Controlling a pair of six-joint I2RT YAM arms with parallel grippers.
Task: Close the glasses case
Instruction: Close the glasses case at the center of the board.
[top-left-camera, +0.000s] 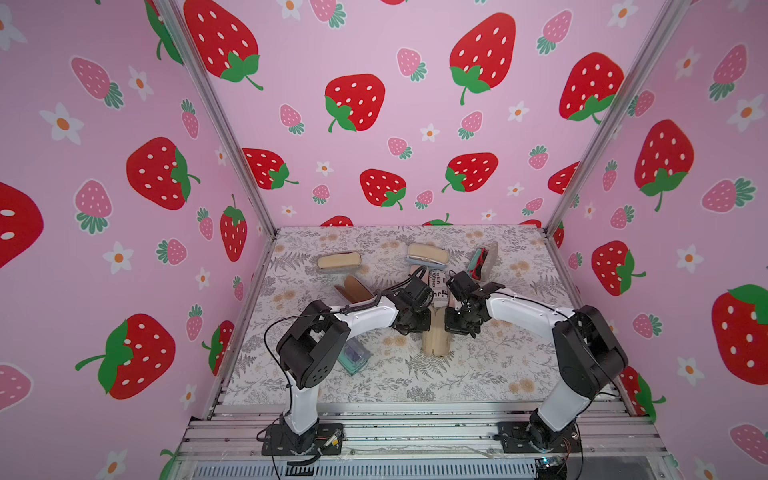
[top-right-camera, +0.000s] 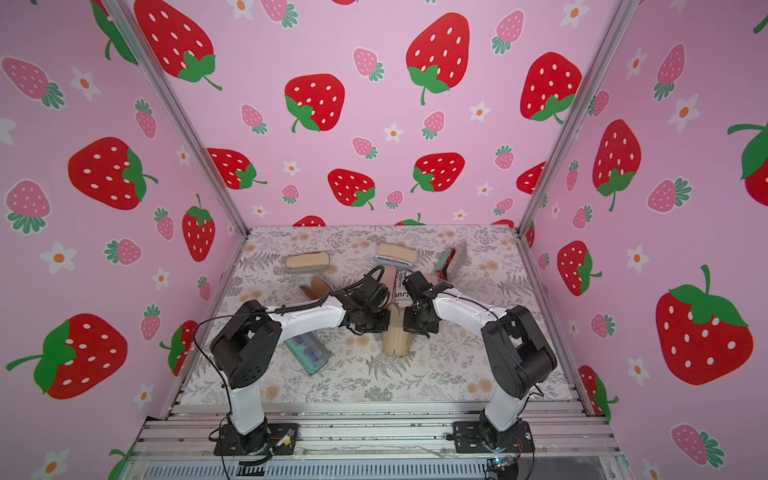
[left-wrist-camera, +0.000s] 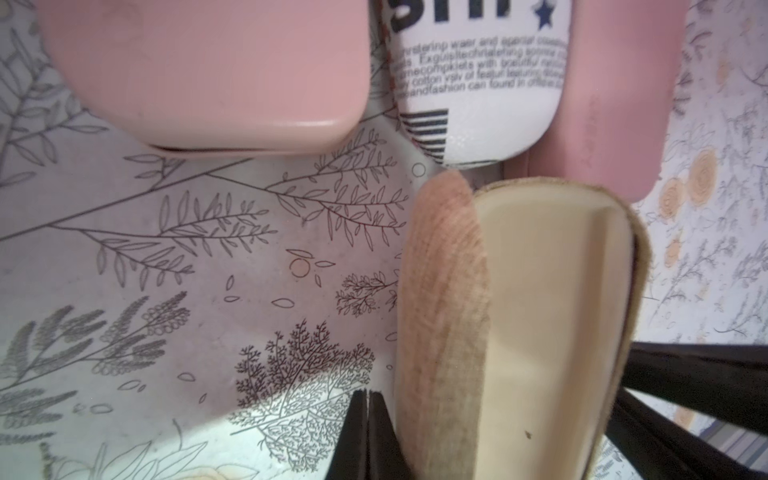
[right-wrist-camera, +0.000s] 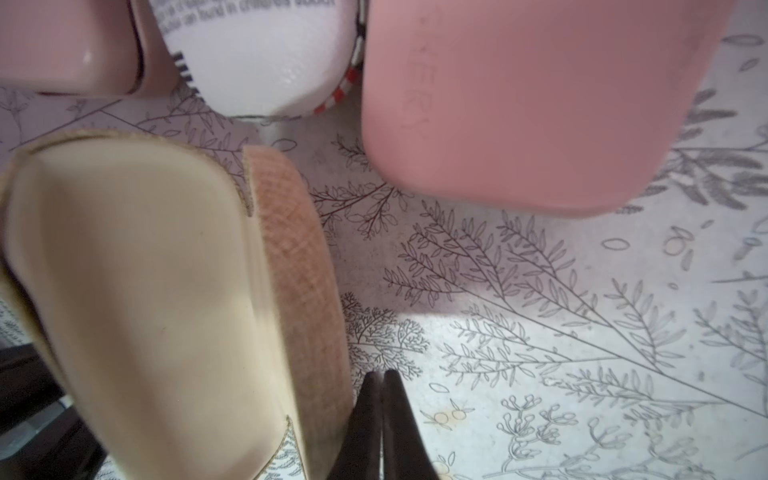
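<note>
Glasses case (top-left-camera: 436, 338), the tan woven one with a cream lining, sits mid-table directly between the two arms. Its long axis runs away from the robot's base toward the back wall. It appears to gape upward, one shell leaning out to each side. Jaws pinched together on nothing, the left gripper (left-wrist-camera: 368, 432) stands just beside the left shell's woven outside. Closed and empty too, the right gripper (right-wrist-camera: 382, 419) flanks the right shell. Neither arm is clearly nearer, so closing likely calls for both to press inward across the short axis.

Robot test booth, strawberry-print walls (top-left-camera: 374, 62), aluminium frame rails (top-left-camera: 216, 116), floral tabletop (top-left-camera: 478, 374)
</note>
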